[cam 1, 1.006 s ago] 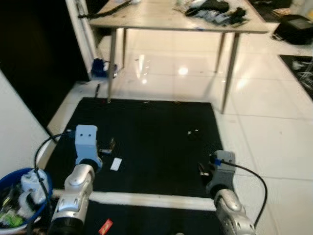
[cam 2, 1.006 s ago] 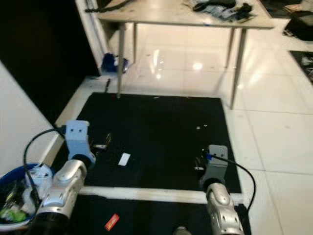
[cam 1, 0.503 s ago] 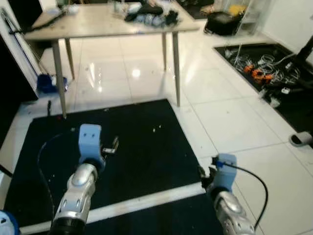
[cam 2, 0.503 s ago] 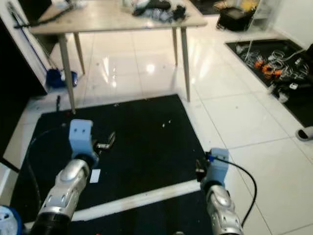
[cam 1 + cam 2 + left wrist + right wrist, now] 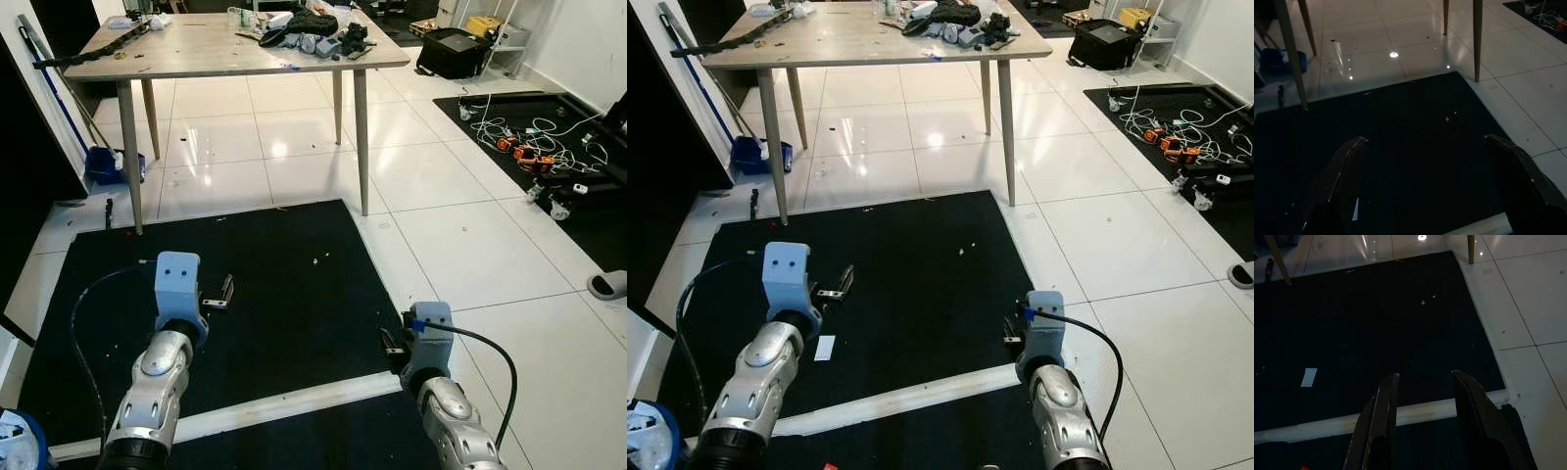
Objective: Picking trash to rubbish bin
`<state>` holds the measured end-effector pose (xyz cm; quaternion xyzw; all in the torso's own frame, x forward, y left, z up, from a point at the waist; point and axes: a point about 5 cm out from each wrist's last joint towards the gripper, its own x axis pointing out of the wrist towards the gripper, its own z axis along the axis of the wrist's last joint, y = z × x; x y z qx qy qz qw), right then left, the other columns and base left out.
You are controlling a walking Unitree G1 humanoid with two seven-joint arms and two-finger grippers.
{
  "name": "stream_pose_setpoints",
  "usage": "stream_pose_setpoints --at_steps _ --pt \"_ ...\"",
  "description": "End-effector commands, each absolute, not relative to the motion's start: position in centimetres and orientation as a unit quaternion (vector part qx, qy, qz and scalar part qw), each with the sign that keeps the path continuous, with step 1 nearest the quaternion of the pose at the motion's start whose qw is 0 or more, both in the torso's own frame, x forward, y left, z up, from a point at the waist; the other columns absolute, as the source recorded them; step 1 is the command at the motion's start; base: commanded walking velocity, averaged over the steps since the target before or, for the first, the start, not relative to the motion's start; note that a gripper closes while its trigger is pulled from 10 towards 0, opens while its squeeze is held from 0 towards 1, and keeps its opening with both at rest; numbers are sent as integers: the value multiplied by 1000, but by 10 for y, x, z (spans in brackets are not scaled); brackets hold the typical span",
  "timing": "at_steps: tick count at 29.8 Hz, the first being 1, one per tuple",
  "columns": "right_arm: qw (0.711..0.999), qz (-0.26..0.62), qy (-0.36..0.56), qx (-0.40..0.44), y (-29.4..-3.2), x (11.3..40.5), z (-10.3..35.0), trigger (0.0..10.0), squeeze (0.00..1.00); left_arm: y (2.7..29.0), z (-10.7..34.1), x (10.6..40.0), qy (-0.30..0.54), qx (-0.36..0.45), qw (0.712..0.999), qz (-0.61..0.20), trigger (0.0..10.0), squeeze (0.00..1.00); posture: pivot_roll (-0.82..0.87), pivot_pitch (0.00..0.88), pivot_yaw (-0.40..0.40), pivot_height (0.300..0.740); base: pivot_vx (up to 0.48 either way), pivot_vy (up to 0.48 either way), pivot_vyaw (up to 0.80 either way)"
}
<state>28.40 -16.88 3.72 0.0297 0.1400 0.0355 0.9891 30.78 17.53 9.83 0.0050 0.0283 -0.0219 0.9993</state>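
Both grippers hover empty over the black mat (image 5: 921, 255): left gripper (image 5: 1425, 186) spread wide, right gripper (image 5: 1422, 404) slightly parted; aim for the white paper scrap (image 5: 824, 348) near the mat's white strip, approaching squarely from above

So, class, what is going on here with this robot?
The robot stands over a black mat with both arms held out, carrying nothing. The left gripper has its jaws wide open; the right gripper is open too. A white scrap of paper lies on the mat near the left arm, not yet picked up.
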Motion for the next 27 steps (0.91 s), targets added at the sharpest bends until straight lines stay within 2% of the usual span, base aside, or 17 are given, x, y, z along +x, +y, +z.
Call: stream_pose_setpoints --at_steps 1,20,27 --pt "988 37 149 26 -166 280 32 10000 0 180 91 304 41 19 999 -22 10000 0 27 92 50 740 0 0 0" --pt "988 30 146 37 -166 281 33 10000 0 179 92 304 39 20 999 -23 10000 0 27 107 52 740 0 0 0" --pt "988 29 147 38 -165 279 33 10000 0 178 93 304 37 19 999 -23 10000 0 27 111 52 740 262 0 0"
